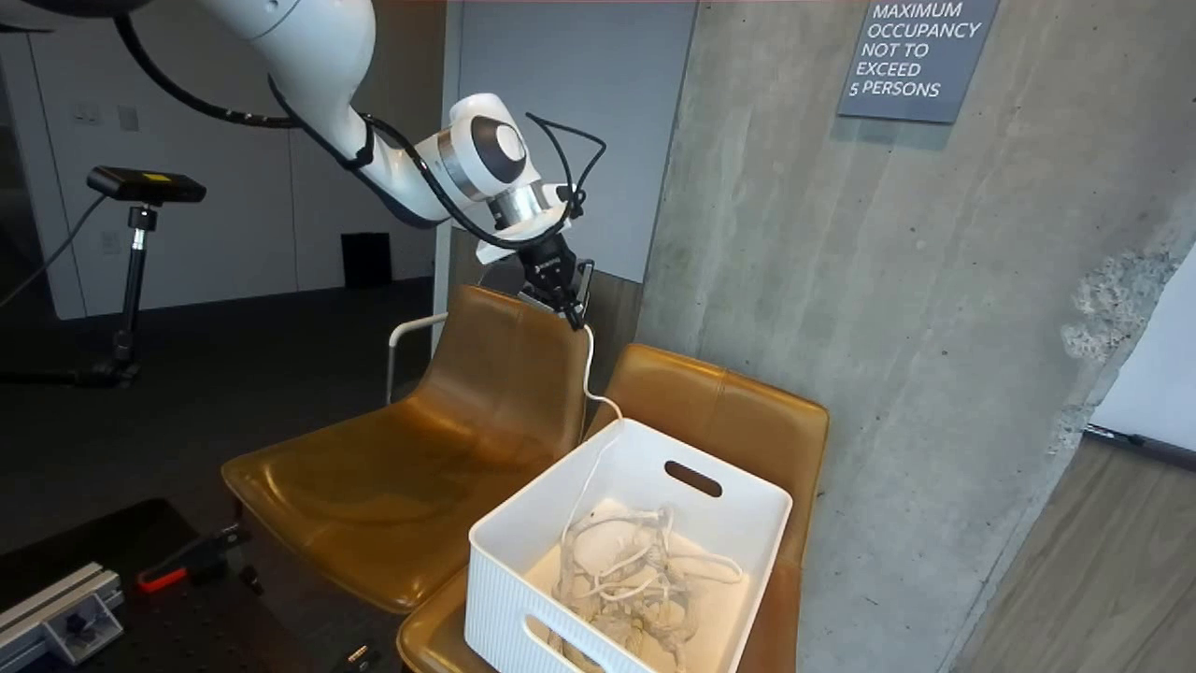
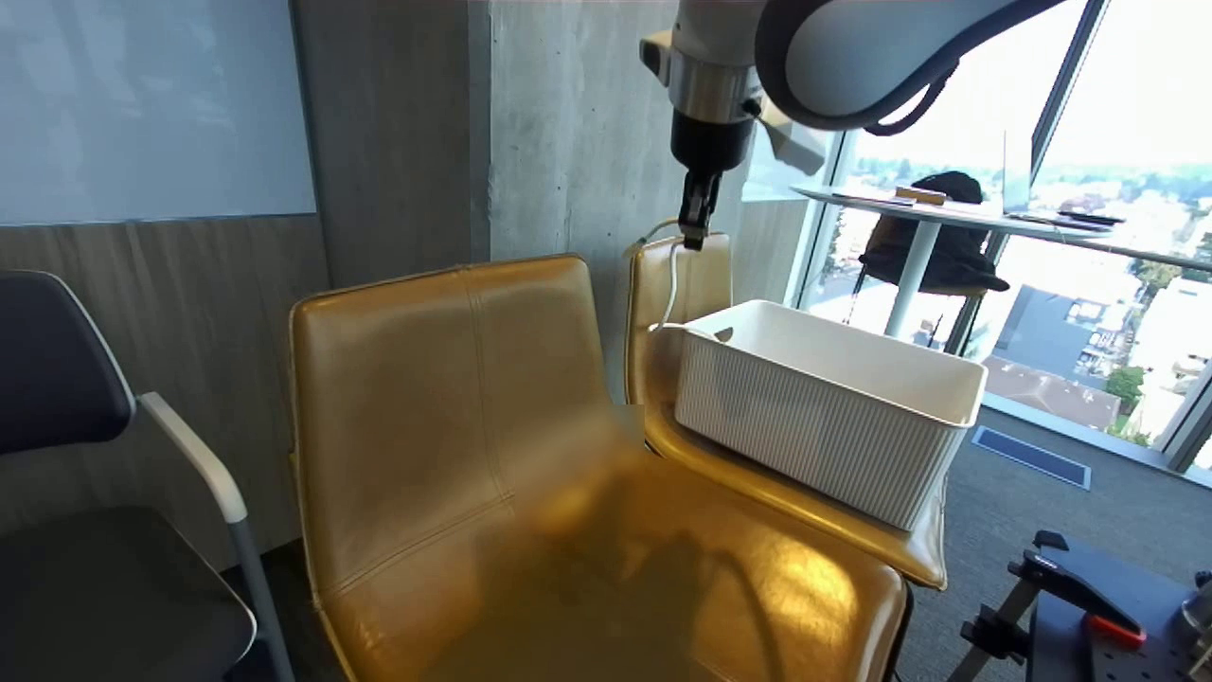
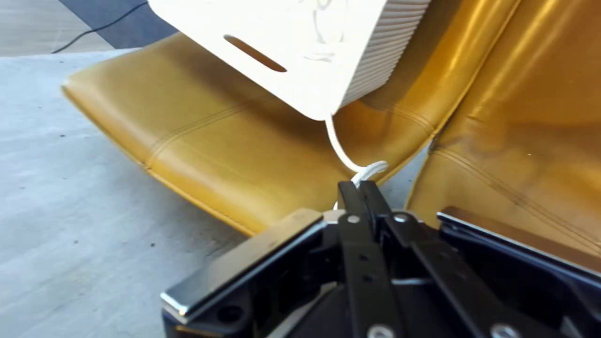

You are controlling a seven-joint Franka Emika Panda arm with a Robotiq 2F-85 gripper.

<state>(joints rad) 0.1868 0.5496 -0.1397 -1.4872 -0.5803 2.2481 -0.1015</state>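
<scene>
My gripper (image 1: 576,322) is shut on a white cord (image 1: 590,360), near the top of the chair backs in both exterior views. Its black fingertips (image 3: 359,186) pinch the cord in the wrist view, where a short loop of the cord (image 3: 339,148) shows just past the tips. The cord (image 2: 673,284) hangs down from the gripper (image 2: 695,239) to the corner of a white ribbed bin (image 1: 505,598) and runs over its rim to the inside. The bin (image 2: 805,431) holds a tangle of pale cords (image 1: 631,584). In an exterior view its near wall hides the contents.
The bin sits on a tan leather chair (image 1: 729,388). A second tan chair (image 1: 374,477) stands beside it. A concrete wall (image 1: 897,280) rises behind. A dark table with tools (image 2: 1089,597) and an armchair (image 2: 66,379) are nearby. A camera on a stand (image 1: 145,185) shows too.
</scene>
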